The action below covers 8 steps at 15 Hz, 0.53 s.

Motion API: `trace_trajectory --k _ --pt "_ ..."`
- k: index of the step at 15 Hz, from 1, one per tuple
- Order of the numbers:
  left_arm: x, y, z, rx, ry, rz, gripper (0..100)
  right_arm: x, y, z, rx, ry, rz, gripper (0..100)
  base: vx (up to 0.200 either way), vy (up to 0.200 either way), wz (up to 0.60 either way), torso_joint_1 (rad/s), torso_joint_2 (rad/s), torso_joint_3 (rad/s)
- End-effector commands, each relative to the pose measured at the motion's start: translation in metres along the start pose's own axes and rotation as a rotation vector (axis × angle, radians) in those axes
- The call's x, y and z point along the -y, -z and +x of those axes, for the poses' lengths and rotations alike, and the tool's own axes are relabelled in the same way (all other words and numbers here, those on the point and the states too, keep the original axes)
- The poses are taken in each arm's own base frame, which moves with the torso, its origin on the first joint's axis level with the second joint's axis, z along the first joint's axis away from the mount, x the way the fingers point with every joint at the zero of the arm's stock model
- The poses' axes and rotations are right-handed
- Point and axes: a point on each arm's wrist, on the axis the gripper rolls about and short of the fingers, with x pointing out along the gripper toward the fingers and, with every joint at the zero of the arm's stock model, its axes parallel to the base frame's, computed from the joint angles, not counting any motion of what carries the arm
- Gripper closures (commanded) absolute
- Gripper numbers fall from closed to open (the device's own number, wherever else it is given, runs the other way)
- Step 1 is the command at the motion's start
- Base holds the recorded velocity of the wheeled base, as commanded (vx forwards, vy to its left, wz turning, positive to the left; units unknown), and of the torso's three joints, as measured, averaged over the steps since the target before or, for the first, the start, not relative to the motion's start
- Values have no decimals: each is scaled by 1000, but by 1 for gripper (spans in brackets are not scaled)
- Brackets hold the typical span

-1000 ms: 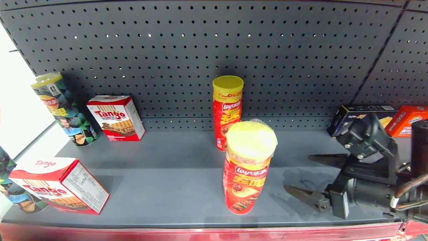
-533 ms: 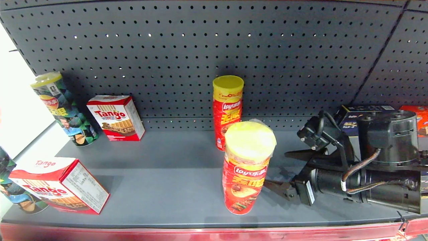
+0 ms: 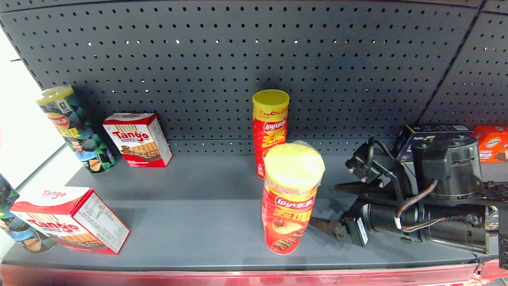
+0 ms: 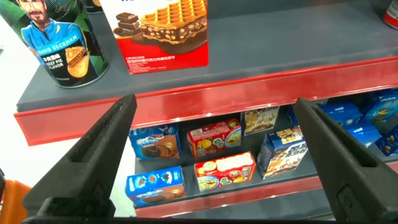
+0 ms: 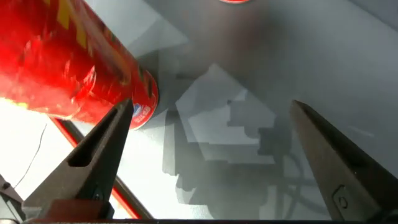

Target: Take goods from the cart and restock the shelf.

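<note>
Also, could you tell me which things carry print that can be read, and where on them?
Front can: logo and large characters on the side, readable.
Back can: the same, readable.
Upright box: large logo on the front, readable.
Lying box: logo readable, small print on its end too small.
Green can: logo and characters, partly readable.
Black box, orange box: too small.

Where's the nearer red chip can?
In the head view, the red chip can stands upright on the shelf, front middle, before the other red can, the right claw open beside it.
</note>
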Motion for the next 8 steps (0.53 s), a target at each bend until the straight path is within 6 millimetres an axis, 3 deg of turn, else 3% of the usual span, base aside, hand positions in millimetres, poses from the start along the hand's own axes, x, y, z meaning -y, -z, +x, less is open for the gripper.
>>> trace_trajectory --k 1,8 --pt "0 0 0 -3 0 1 0 -1 0 -5 8 -2 -1 0 0 0 0 0 0 0" --pt "0 0 0 -3 0 1 0 -9 -3 1 9 -33 -17 0 0 0 0 0 0 0"
